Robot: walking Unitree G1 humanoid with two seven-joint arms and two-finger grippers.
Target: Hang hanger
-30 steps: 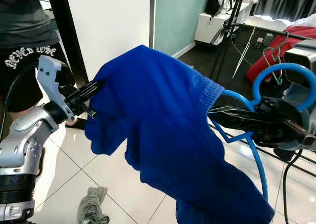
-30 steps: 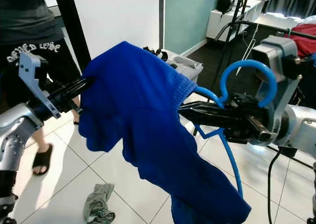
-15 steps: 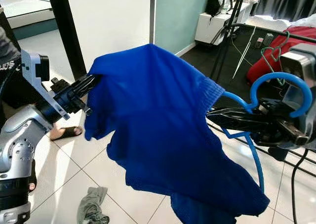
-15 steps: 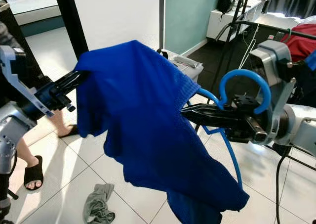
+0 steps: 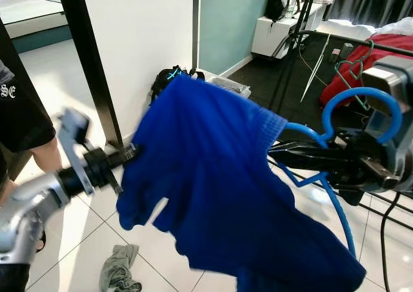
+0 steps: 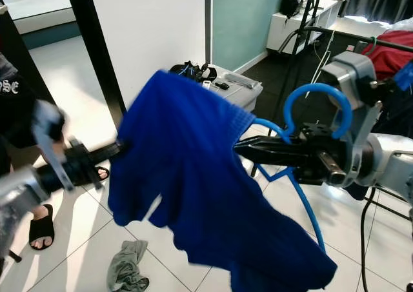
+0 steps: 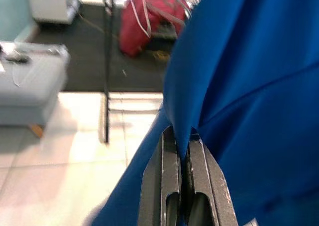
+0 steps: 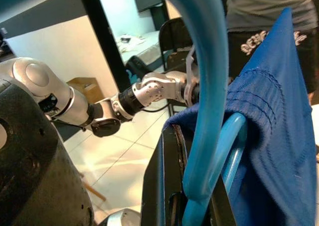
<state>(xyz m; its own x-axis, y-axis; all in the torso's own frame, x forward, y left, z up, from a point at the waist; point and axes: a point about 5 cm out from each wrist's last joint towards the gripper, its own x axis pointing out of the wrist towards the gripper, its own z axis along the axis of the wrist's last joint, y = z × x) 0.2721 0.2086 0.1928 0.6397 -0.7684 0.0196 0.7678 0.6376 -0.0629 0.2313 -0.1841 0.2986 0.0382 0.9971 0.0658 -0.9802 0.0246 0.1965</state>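
Left eye view: we find the left gripper (image 5: 126, 155) lower and nearer the frame's middle than half a second back, blurred with motion, its fingers pinched on the edge of the bright blue knitted garment (image 5: 219, 176). The cloth has bunched as that corner dropped.
Task bearing: we judge the garment is being seated on the hanger; no rail is engaged yet.
Right eye view: the right gripper (image 6: 248, 151), at right of frame, clamps the light blue plastic hanger (image 6: 308, 102); its hook stands upright, its lower bar trails to the lower right.
Left wrist view: two black fingers (image 7: 167, 186) closed on a fold of blue cloth.
Right wrist view: fingers narrow, gripping the hanger's neck, with the garment's ribbed hem alongside.
Hidden: the hanger's far shoulder lies under the cloth.
Unclear: a grey rag (image 5: 119, 269) on the floor and a person's dark shorts (image 5: 19, 115) cut off at the left edge.
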